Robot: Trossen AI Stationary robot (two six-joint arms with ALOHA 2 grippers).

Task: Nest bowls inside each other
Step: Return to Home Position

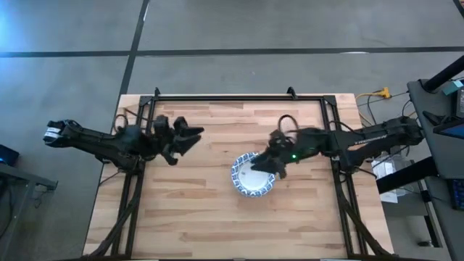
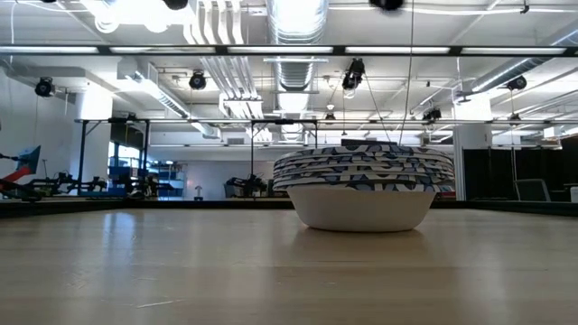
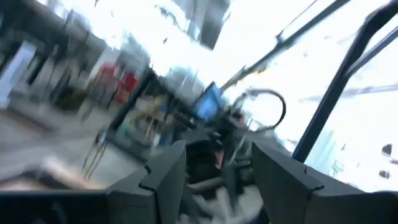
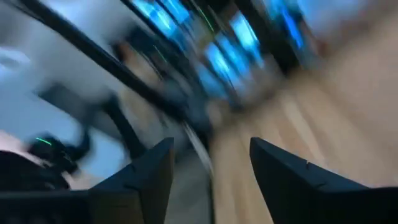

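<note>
The left arm [image 1: 101,141] and right arm [image 1: 362,136] are both matte black, built from chunky jointed segments. Right one's got a tiny green light [image 1: 293,156] glowing near the wrist, plus a thin black cable loop [image 1: 288,120]. There's a whitish bit [image 1: 52,133] at the left arm's base, maybe a label. The left gripper [image 3: 217,149] has dark, flat, angular fingers [image 3: 165,180].

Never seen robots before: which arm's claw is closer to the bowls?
The right gripper: it hangs at the edge of the stack of bowls, while the left gripper sits well apart over the table's left side.
</note>
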